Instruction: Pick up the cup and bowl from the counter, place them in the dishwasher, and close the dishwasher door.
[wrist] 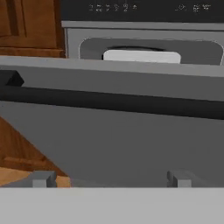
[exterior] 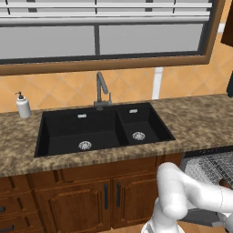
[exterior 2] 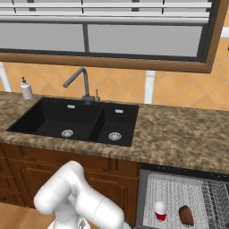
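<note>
My counter (exterior 2: 179, 134) has no dishes left on it. The cup (exterior 2: 160, 211) sits on the rack of the dishwasher (exterior 2: 179, 197), and the brown thing just beside it, on the right, is probably the bowl (exterior 2: 185, 215), though it is too small to be sure. So I am on the last step. The dishwasher door (wrist: 109, 144) is partly up, right in front of my gripper (wrist: 111, 179). My fingers are spread wide and hold nothing. Next I must push the door until it shuts.

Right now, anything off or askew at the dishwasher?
Nothing spilled or damaged. The cup stands upright on the rack beside a brown item, likely the bowl. The dishwasher door is still partly open, facing the open gripper.
</note>
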### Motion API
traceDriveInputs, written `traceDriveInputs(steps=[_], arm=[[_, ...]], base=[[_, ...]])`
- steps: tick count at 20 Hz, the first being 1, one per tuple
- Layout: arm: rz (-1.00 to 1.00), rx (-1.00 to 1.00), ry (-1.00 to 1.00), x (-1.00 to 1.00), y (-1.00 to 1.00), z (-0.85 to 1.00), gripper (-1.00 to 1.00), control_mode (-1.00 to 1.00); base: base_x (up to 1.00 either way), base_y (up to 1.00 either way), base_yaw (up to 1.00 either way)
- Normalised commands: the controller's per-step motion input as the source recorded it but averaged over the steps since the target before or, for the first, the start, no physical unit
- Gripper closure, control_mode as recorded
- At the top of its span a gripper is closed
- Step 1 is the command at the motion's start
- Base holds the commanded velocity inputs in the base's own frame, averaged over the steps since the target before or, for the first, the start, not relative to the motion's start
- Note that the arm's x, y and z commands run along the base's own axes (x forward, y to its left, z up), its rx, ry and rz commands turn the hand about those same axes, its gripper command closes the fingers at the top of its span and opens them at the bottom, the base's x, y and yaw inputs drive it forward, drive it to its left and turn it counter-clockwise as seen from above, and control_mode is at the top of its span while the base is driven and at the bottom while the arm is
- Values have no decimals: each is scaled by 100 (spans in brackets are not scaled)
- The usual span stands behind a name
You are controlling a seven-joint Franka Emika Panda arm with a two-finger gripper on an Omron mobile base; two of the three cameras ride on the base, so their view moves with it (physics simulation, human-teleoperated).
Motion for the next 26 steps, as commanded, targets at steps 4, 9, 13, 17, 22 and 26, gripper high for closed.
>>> traceDriveInputs(steps=[4, 9, 13, 17, 22, 26], arm=[[15, 2, -23, 71, 6, -100, -100, -100], [17, 4, -32, 100, 18, -85, -100, -100], [11, 0, -44, 96, 46, -48, -100, -100], [5, 0, -48, 97, 26, -9, -100, -100], [1, 0, -49, 100, 4, 9, -100, -100], [6, 1, -44, 100, -7, 6, -100, -100]], base=[[0, 0, 0], [0, 0, 0], [0, 0, 0], [0, 0, 0], [0, 0, 0], [0, 0, 0]])
